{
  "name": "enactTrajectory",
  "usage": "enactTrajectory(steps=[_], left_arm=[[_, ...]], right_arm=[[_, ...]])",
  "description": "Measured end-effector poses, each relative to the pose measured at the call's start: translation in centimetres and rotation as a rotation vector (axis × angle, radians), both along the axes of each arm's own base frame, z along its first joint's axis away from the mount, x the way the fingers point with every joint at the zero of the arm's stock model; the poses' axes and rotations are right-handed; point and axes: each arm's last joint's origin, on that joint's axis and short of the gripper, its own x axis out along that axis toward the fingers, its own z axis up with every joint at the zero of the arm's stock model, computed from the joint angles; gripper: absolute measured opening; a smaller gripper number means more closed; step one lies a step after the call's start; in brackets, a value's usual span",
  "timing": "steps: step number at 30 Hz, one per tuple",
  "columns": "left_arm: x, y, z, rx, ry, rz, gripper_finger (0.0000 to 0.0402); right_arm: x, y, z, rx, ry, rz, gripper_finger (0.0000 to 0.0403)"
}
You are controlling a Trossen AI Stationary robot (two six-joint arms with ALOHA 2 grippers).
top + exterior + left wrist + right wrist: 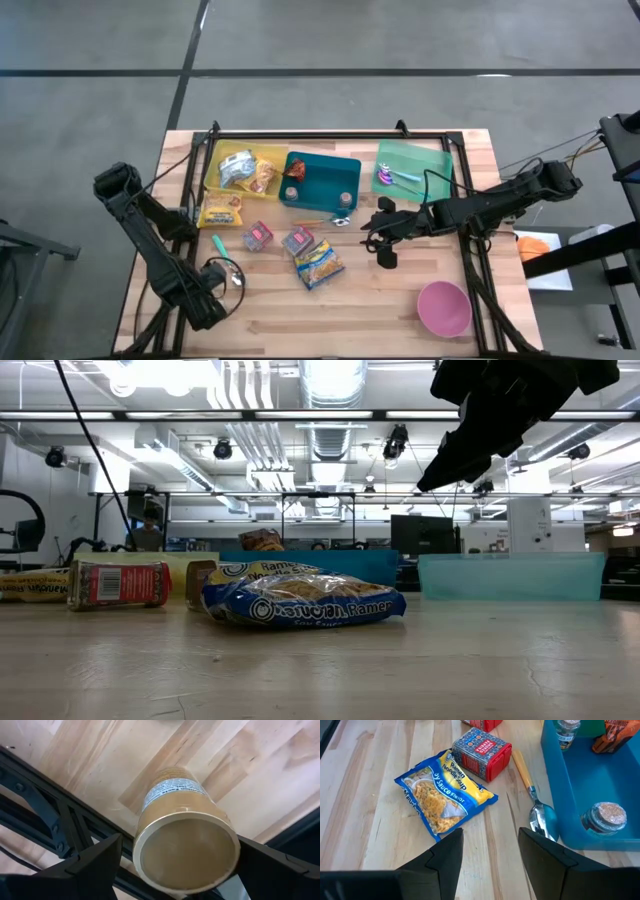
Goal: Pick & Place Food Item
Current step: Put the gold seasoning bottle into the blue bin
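At table's left edge: left gripper (179, 842) is over the black frame rail (60, 820), clear of the sorted trays.
Left fingers: spread wide on either side of a gold can (172, 795), which sits between them with its top toward the camera.
Can position: standing on the wood (330, 320) as far as the wrist view shows; not yet in any tray.
Right gripper (490, 834): hovers above the middle of the table, just beside the blue bin (580, 785).
Right fingers: released, with a clear gap between them and nothing in it.
Ramen packet (442, 795): lies flat on the wood, near the right gripper and untouched.
Red carton (482, 754): rests against the far end of the packet; a spoon (540, 815) lies alongside the bin.
Yellow tray (270, 155): already holds several snack packets.
Blue bin contents: a cork-topped jar (605, 817) and other small items.
Done: nothing appears picked yet.
Left: picking and placing the can; loose items on the wood suggest further picks remain.
Destination: cannot be told from these views.
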Motion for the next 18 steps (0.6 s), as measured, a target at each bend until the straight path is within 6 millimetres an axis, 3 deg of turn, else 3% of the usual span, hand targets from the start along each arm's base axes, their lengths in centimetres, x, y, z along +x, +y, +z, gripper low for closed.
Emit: enactTrajectory(steps=[9,16,18], left_arm=[[0.16,-0.29,-0.59,0.011,0.019,-0.044,0.0359],[0.34,-0.57,-0.58,-0.019,0.004,-0.028,0.0281],[0.38,-0.62,-0.57,-0.024,0.002,-0.023,0.0279]], right_arm=[[0.00,0.00,0.00,0.000,0.000,0.000,0.0189],[0.00,0.00,0.00,0.000,0.000,0.000,0.0190],[0.00,0.00,0.00,0.001,0.000,0.000,0.0189]])
